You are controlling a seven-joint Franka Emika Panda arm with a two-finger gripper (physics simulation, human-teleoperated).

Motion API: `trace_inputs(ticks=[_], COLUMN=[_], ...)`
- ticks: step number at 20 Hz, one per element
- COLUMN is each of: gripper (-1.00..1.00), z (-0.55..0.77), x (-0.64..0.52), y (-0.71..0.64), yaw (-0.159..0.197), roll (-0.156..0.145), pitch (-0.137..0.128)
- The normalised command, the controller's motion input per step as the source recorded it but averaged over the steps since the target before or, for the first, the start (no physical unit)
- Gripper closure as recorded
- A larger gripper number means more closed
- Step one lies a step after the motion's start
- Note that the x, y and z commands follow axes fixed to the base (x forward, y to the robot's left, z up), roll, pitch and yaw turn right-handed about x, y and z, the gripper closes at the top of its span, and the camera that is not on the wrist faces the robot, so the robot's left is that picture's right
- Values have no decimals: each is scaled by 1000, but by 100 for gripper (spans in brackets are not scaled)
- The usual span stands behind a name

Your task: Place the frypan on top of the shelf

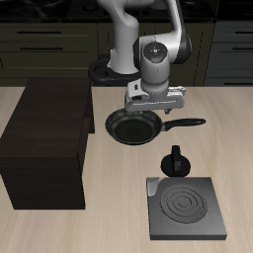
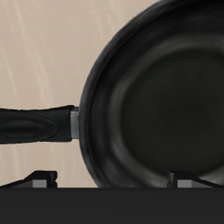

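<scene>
The frypan [image 1: 131, 127] is a round black shallow pan lying on the table just beside the shelf [image 1: 44, 128], with its long handle [image 1: 186, 124] pointing away from the shelf. The shelf is a big dark wooden box with a flat, bare top. My gripper [image 1: 150, 107] hangs right over the pan's rim, close to where the handle joins it. In the wrist view the frypan [image 2: 162, 105] fills most of the picture, with its handle [image 2: 35, 124] sticking out sideways. My gripper [image 2: 112, 179] is open there, with its fingertips [image 2: 37, 178] spread wide and nothing clamped between them.
A square dark stove plate [image 1: 185, 206] with concentric rings lies near the table's front edge. A small black knob [image 1: 176, 161] stands between it and the pan. Dark kitchen cupboards [image 1: 49, 44] run along the back, behind the robot's base.
</scene>
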Motion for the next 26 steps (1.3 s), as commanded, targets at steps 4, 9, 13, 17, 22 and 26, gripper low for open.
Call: trace_inputs(ticks=[4,9,13,17,22,26], gripper=[-100,-100,-100,-100,-100,-100], z=[-240,-281,-166,-221,-325,-250], x=[-82,-212,-229,-153,-13,55], y=[-19,70,63,47,8,-13], yaw=[0,30,29,1,12,25], roll=[-7,33,22,39,-1,5], pitch=[19,17,-20,28,34,24])
